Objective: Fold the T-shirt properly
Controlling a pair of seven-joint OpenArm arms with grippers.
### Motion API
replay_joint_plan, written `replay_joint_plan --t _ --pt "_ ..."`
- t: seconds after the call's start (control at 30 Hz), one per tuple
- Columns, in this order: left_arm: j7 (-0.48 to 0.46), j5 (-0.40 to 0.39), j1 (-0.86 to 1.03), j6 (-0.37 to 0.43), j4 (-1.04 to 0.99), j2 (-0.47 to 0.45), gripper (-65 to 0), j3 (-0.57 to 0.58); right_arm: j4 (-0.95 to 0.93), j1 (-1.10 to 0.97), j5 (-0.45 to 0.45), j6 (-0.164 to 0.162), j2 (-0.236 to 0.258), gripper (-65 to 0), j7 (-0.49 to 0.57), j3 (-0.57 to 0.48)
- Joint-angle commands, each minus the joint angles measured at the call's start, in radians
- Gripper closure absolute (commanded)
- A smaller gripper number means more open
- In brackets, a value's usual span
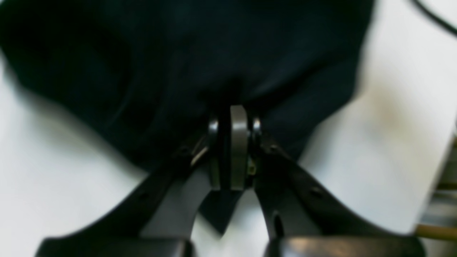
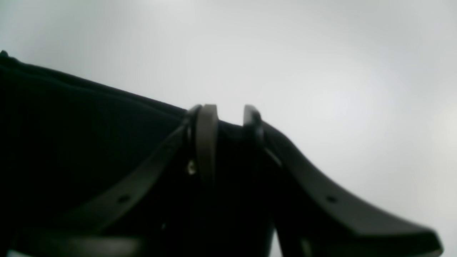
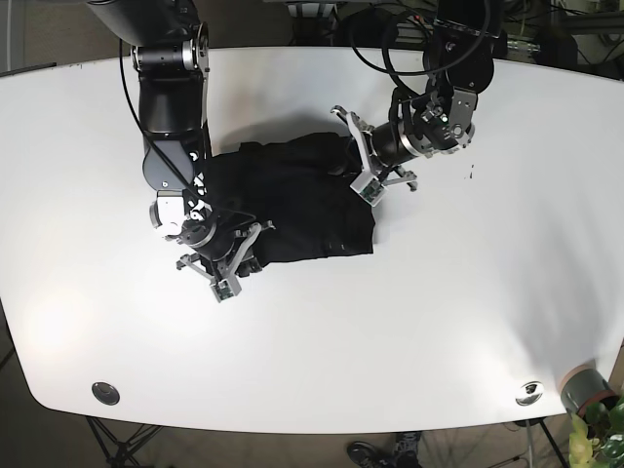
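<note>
both fingers (image 1: 232, 121) seemingly pinch t-shirt (image 3: 292, 210) — bunched.

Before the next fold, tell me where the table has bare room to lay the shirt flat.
The table is bare across its front, from below the T-shirt to the near edge, and on both far ends. The middle is crowded: the left gripper grips the shirt's right edge, and the right gripper grips its lower left corner.

No readable text, labels, brands, numbers or signs in any view.
</note>
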Motion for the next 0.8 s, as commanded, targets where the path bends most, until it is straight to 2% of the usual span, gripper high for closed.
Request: replay_joint_plan --t 0.0,0.27,0.37,0.57,0.77 --pt "-0.021 -0.01 -0.024 -0.002 -0.044 -0.014 -1.7 -0.007 0.015 0.021 0.007 0.002 0.011 -11.7 0.026 0.003" --pt "-0.023 -0.01 -0.098 -0.004 -0.153 -0.035 -1.7 -0.01 0.018 0.014 0.012 0.002 0.036 -11.7 0.026 0.003" --pt "-0.023 -0.009 -0.136 -0.004 -0.198 -0.039 -1.7 -0.008 0.019 -0.005 0.065 0.003 0.048 -11.7 0.026 0.003" --pt "-0.023 0.042 -0.237 -0.005 -0.293 -0.046 -1.7 -0.007 0.018 -0.037 0.234 0.003 0.128 -11.7 0.021 -0.002" --pt "-0.024 0.08 -0.334 -0.005 -0.356 -0.045 -1.7 -0.007 0.041 -0.092 0.292 0.003 0.156 -11.6 0.02 -0.002"
